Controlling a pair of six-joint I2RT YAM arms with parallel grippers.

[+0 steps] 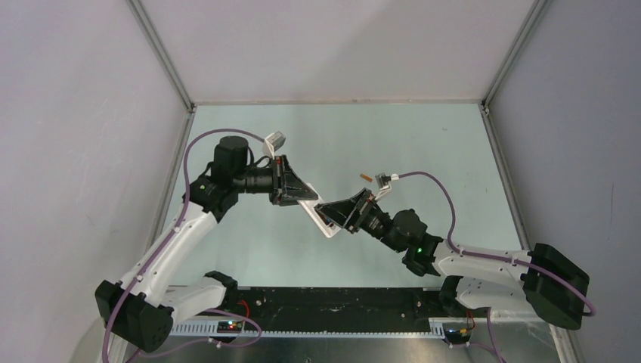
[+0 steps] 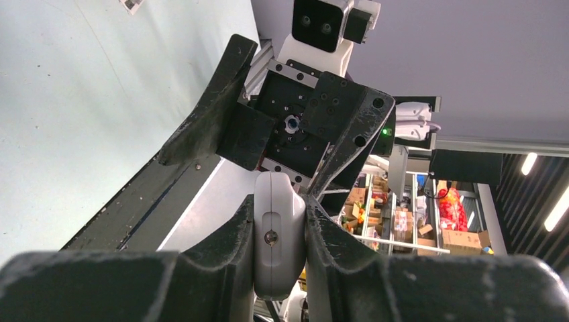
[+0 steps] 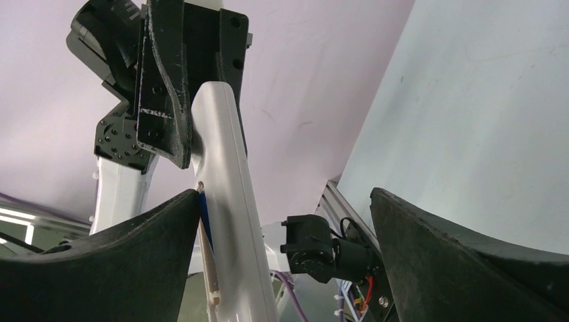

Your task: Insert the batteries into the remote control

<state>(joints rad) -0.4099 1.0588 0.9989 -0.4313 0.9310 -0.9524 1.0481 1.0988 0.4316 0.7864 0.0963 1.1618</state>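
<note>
Two batteries: the blue battery sits tucked along the edge of the remote control, only partly seated I'd guess. The orange battery lies on the desk, just beyond your right arm.
Where the remote control is: held up between the two arms, apparently clear of the desk.
Your left fingers: clamped on the remote's two sides, looks like a solid hold.
Your right fingers: spread wide, nothing pinched, one of them touching the remote right by the blue battery.
Step in hand: probably nudging the blue battery home.
How to do it well: push slowly and straight into the bay with that one finger, and let the left hold take the load. Don't twist, or it might pop out.
Can't tell: polarity, it's hidden.
</note>
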